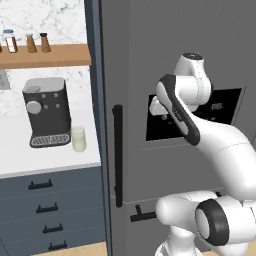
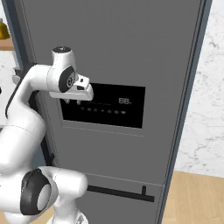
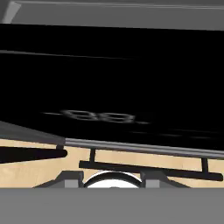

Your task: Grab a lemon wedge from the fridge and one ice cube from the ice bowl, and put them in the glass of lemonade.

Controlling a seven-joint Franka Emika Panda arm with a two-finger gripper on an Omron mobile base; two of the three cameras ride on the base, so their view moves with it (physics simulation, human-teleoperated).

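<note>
- Left base view: the fridge (image 1: pixel 165 65) takes up the right two thirds, both doors shut, so the lemon wedge inside cannot be reached yet; opening a door looks like the step in hand.
- The arm (image 1: pixel 220 150) rises from the lower right and bends back toward the fridge front, which puts the hand close against the door, presumably as a lead-in to a pull.
- The dispenser panel (image 2: pixel 113 107) sits at mid height on the door, and the hand view looks steeply down along its black face, so the hand points down toward the floor, not at a handle.
- The vertical handle (image 1: pixel 118 155) runs down the left door edge, well to the left of the hand; that is judged the likelier place to grip.
- The drawer handle (image 2: pixel 120 192) lies flat across the lower fridge front, below the hand.
- The counter (image 1: pixel 30 160) to the left of the fridge carries a coffee machine (image 1: pixel 46 112), and the glass (image 1: pixel 78 138) stands just beside its right side, upright and apart from the fridge.
- The gripper (image 2: pixel 72 101) hangs just in front of the panel's upper left corner with nothing seen in it; its fingers are apart.
- Small jars (image 1: pixel 27 42) stand on a wooden shelf above the machine, out of the arm's way.
</note>
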